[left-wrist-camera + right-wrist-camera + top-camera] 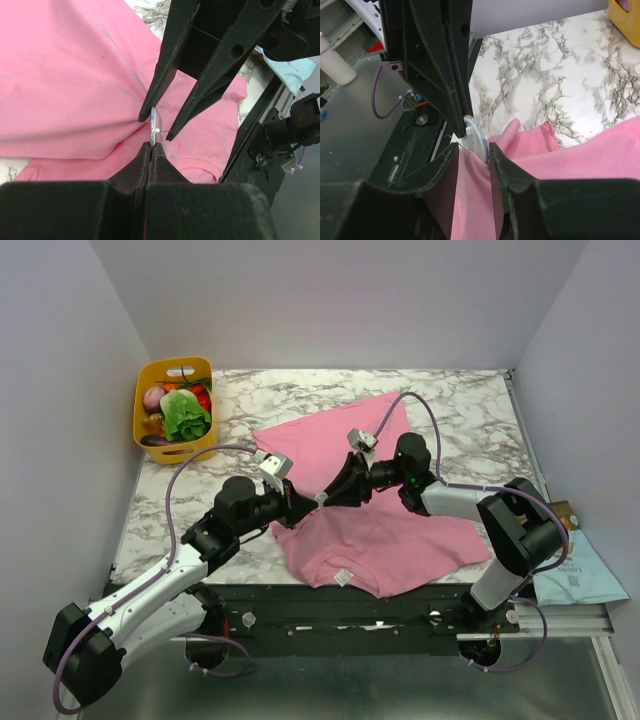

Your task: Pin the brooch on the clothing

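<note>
Marble counter (470, 410), near edge: left gripper (151, 149) clamps the brooch (153, 125) by its rim, steadying it while the half-open right gripper (474, 150) straddles bunched shirt (400, 530) for pinning.

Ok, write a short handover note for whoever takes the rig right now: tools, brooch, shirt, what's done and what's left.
Left tool: shut on the edge of the brooch, held above the table.
Right tool: jaws apart, straddling the brooch and a raised fold of the pink T-shirt.
The shirt lies spread on the marble table, bunched up toward the brooch.
Done: brooch is at the fabric.
Left: the views don't show whether the pin is through. Check it, fasten, release both tools.
</note>
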Robot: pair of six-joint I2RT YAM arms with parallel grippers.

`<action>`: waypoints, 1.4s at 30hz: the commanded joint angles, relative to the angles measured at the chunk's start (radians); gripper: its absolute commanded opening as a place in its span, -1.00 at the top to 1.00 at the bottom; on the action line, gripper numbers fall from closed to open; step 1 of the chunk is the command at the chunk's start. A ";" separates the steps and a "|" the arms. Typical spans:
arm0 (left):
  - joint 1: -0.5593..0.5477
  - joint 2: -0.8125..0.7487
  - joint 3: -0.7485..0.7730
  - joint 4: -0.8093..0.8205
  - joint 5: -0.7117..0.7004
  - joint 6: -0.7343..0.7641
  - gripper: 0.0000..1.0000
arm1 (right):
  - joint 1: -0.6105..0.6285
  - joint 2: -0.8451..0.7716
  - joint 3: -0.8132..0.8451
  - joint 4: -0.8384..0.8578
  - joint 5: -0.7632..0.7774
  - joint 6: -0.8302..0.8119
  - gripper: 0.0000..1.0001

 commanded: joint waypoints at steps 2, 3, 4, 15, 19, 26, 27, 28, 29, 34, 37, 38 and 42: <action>0.004 -0.014 0.035 0.012 0.019 0.003 1.00 | 0.004 0.026 0.039 -0.043 -0.036 -0.029 0.28; 0.004 -0.011 0.036 0.012 0.020 0.005 1.00 | 0.007 0.029 0.039 -0.045 -0.036 -0.029 0.29; 0.004 -0.010 0.038 0.012 0.022 0.005 1.00 | 0.009 0.030 0.042 -0.054 -0.035 -0.029 0.29; 0.004 0.017 0.044 0.034 0.043 -0.006 1.00 | 0.026 0.040 0.073 -0.145 -0.019 -0.081 0.41; 0.004 0.024 0.045 0.046 0.052 -0.012 1.00 | 0.033 0.043 0.086 -0.177 -0.012 -0.099 0.43; 0.004 0.038 0.055 0.051 0.059 -0.015 1.00 | 0.046 0.052 0.111 -0.247 0.002 -0.131 0.48; 0.004 0.041 0.056 0.051 0.057 -0.015 1.00 | 0.049 0.053 0.114 -0.253 0.005 -0.138 0.48; 0.004 0.041 0.056 0.052 0.060 -0.015 1.00 | 0.049 0.055 0.117 -0.260 0.008 -0.139 0.48; 0.004 0.044 0.056 0.054 0.062 -0.017 1.00 | 0.050 0.055 0.119 -0.273 0.010 -0.144 0.48; 0.004 0.055 0.061 0.061 0.068 -0.021 1.00 | 0.058 0.058 0.132 -0.312 0.022 -0.167 0.49; 0.004 0.061 0.062 0.066 0.071 -0.024 1.00 | 0.060 0.058 0.138 -0.326 0.030 -0.173 0.49; 0.004 0.063 0.064 0.067 0.072 -0.024 1.00 | 0.060 0.060 0.140 -0.336 0.028 -0.179 0.49; 0.004 0.070 0.070 0.072 0.083 -0.028 1.00 | 0.064 0.063 0.149 -0.361 0.037 -0.191 0.51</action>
